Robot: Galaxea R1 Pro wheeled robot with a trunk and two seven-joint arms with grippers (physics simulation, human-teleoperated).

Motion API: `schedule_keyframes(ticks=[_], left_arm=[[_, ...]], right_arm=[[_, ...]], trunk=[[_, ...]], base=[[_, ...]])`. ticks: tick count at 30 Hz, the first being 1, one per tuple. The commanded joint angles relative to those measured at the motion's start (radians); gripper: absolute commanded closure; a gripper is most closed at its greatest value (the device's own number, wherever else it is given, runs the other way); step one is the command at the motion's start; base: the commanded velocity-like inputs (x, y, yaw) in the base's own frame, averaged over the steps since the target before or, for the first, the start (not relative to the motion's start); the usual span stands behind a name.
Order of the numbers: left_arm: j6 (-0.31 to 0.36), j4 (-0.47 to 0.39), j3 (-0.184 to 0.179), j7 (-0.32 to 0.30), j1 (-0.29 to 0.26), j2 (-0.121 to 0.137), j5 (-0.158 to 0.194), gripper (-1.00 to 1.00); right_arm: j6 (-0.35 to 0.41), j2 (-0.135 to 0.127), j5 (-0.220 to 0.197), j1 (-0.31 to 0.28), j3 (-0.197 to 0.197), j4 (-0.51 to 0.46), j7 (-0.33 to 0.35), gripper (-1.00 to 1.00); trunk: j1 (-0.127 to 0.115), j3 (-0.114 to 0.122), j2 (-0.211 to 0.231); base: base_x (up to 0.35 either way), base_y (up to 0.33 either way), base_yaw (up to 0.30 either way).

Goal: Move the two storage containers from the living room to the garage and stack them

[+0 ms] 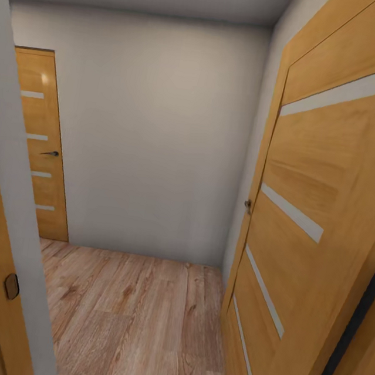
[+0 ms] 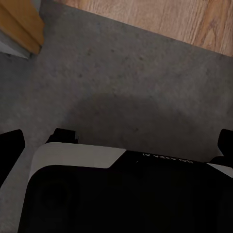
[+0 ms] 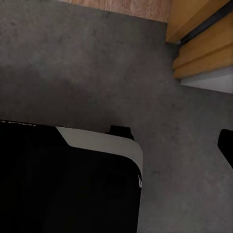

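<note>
The two storage containers are out of view. In the left wrist view my left gripper hangs open over dark grey concrete floor, its black fingertips far apart with nothing between them. My right gripper is also over the concrete floor. One fingertip sits at the frame's edge, the other is lost against my black base. It holds nothing.
I stand in a doorway. An open wooden panel door is close on my right, the door frame close on my left. Ahead lies a small hall with light wood-plank floor, a pale wall and a closed door.
</note>
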Motion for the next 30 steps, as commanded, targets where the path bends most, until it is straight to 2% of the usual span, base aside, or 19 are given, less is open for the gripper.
schedule_keyframes(ticks=[1,8,30], left_arm=[[-0.004,0.002,-0.007,-0.003,-0.001,0.000,0.010,-1.00],[-0.002,0.002,-0.007,-0.003,-0.001,0.000,0.009,-1.00],[-0.002,0.002,-0.007,-0.003,-0.001,0.002,0.009,-1.00]], right_arm=[[-0.006,0.001,-0.010,-0.001,0.009,0.003,-0.002,-1.00],[-0.006,0.000,-0.010,-0.001,0.009,0.003,-0.002,-1.00],[-0.004,0.000,-0.010,-0.001,0.009,0.003,0.000,-1.00]], trunk=[[0.000,-0.001,-0.001],[0.000,-0.001,-0.001],[0.000,-0.001,-0.001]], base=[[0.001,0.001,0.000],[0.137,0.000,0.000],[0.313,0.000,0.000]])
